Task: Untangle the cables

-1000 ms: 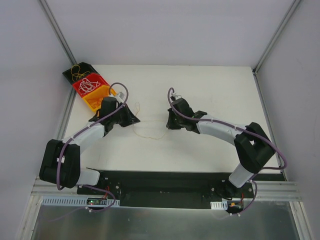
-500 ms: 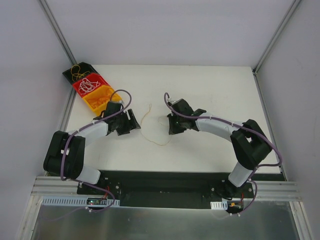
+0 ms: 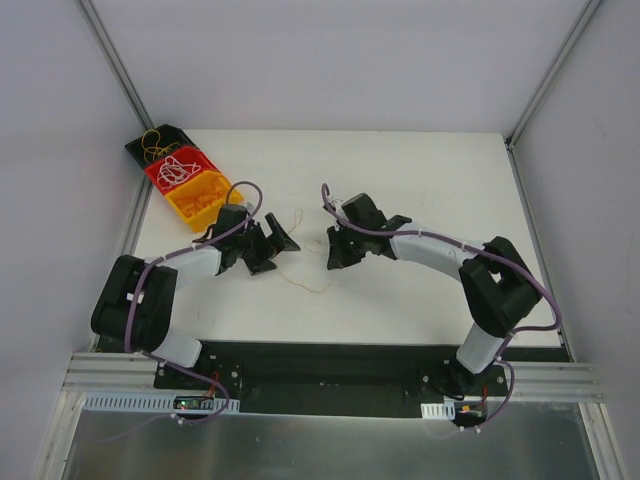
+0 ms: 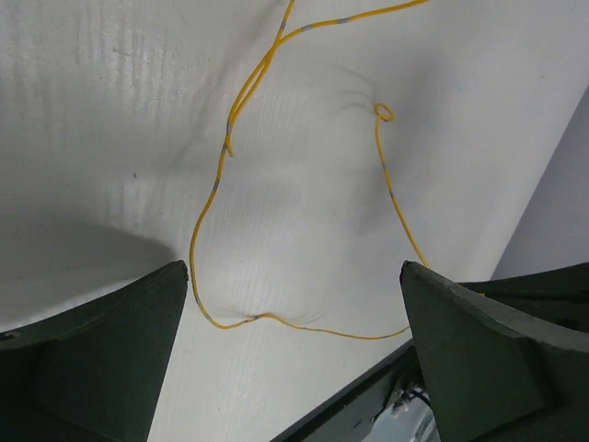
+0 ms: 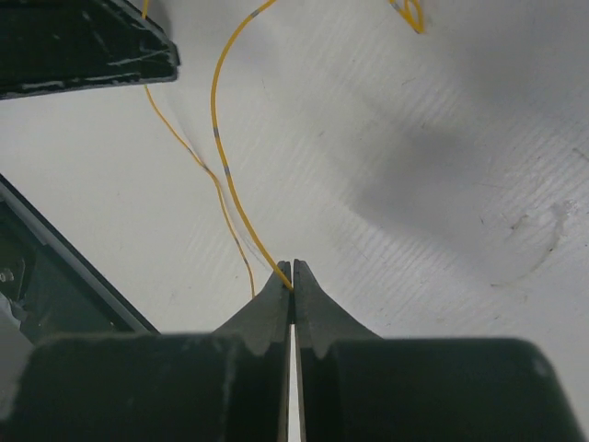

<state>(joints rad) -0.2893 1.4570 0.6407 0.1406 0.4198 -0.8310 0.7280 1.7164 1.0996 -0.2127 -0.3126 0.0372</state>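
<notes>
A thin yellow cable (image 3: 308,287) lies in a loose loop on the white table between the two arms. In the left wrist view the yellow cable (image 4: 213,187) curves across the table beyond the fingers, with a small knot-like curl at one end. My left gripper (image 3: 275,248) stands open over it (image 4: 293,272), holding nothing. My right gripper (image 3: 333,252) is shut on the yellow cable (image 5: 221,157), pinching it at the very fingertips (image 5: 293,269). More cables lie in the bins at the back left.
Three bins stand in a row at the table's back left corner: a black one (image 3: 175,132) with yellowish wires, a red one (image 3: 205,158) with white wires, an orange one (image 3: 182,212) with orange wires. The black base plate (image 3: 320,365) runs along the near edge.
My left gripper has opened and let go of the yellow cable, swinging right. The taut strand has gone slack into a loop. The right gripper, still shut, has drifted slightly left.
</notes>
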